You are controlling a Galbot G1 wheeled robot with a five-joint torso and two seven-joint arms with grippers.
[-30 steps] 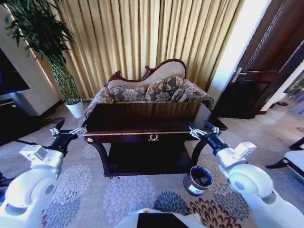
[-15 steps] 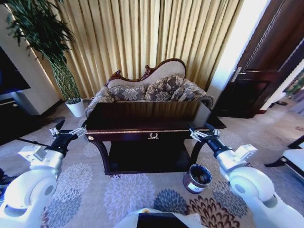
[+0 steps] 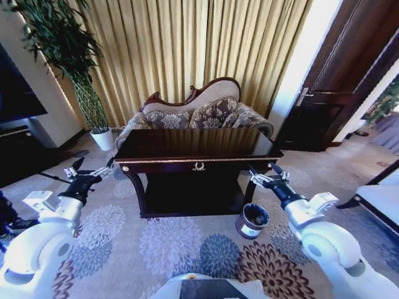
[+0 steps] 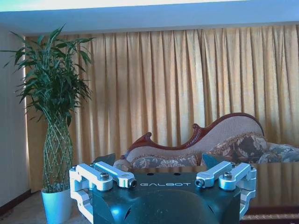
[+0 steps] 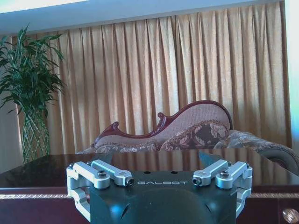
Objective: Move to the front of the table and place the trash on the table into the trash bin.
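The dark glossy table (image 3: 196, 146) stands straight ahead on curved legs, with a gold emblem on its front edge. Its top reflects the curtains, and the trash is out of view. The trash bin (image 3: 252, 221), small, round and dark with a pale rim, sits on the carpet by the table's front right leg. My left gripper (image 3: 93, 167) hovers open off the table's front left corner. My right gripper (image 3: 265, 172) hangs open near the front right corner, well above the bin. The wrist views show each gripper, left (image 4: 158, 161) and right (image 5: 154, 156), empty and facing the table (image 5: 46, 172).
A patterned sofa (image 3: 199, 112) stands behind the table against gold curtains. A tall plant in a white pot (image 3: 103, 138) is at the back left beside a dark cabinet (image 3: 19, 146). A dark door (image 3: 324, 112) and a chair (image 3: 380, 199) are on the right. Open carpet lies before the table.
The whole picture has shifted, so the camera moved: the table now looks smaller, farther and more centred, with more carpet before it. Both arms hold the same pose.
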